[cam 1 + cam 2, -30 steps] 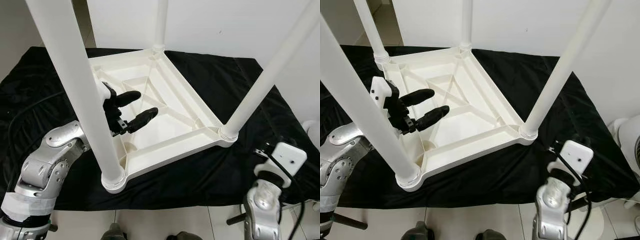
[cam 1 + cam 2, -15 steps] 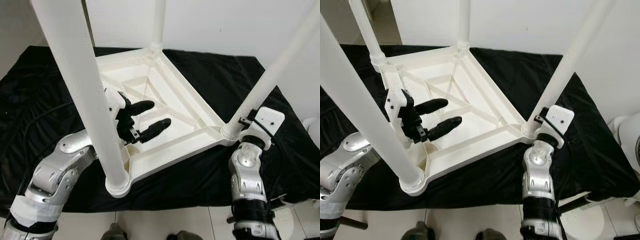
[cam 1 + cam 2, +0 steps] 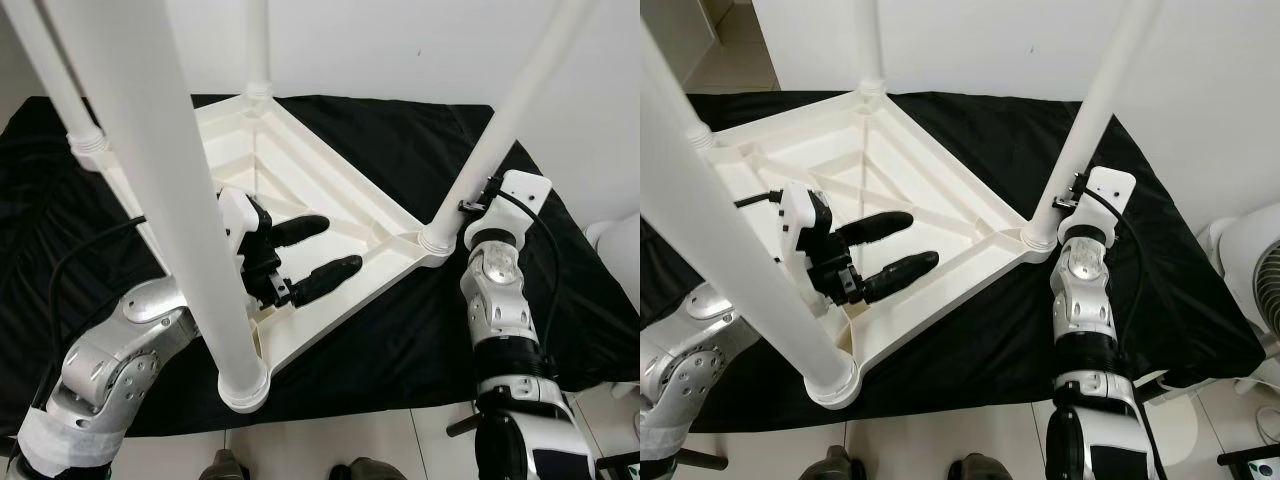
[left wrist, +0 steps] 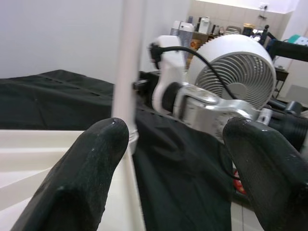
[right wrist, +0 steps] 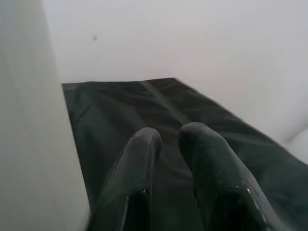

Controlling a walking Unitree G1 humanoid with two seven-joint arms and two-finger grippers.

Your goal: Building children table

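Table [image 3: 300,190] lies upside down on a black cloth [image 3: 400,330], centre of the left eye frame, four white legs standing up from its corners. My left gripper [image 3: 315,252] sits just left of centre over the ribbed underside, fingers spread wide and holding nothing. It has slid a little further in over the tabletop than a second ago. My right arm is the bigger change: a second ago it was out at the lower right, and now my right gripper [image 3: 490,205] has moved across to the base of the leg [image 3: 505,120] at centre right, just beside its socket.

Right eye frame: same layout, the left gripper's fingers at left of centre and the right wrist close against the leg at upper centre right.

Left wrist frame: my two fingers [image 4: 77,183] stand far apart, the leg upright between them further off, my right arm and a fan [image 4: 236,72] beyond.

Right wrist frame: my right fingers [image 5: 139,178] are nearly together with nothing between them, and the leg stands just beside them along the left edge, not gripped.

I judge all four legs fitted, and the right arm has come over to check or tighten this one.
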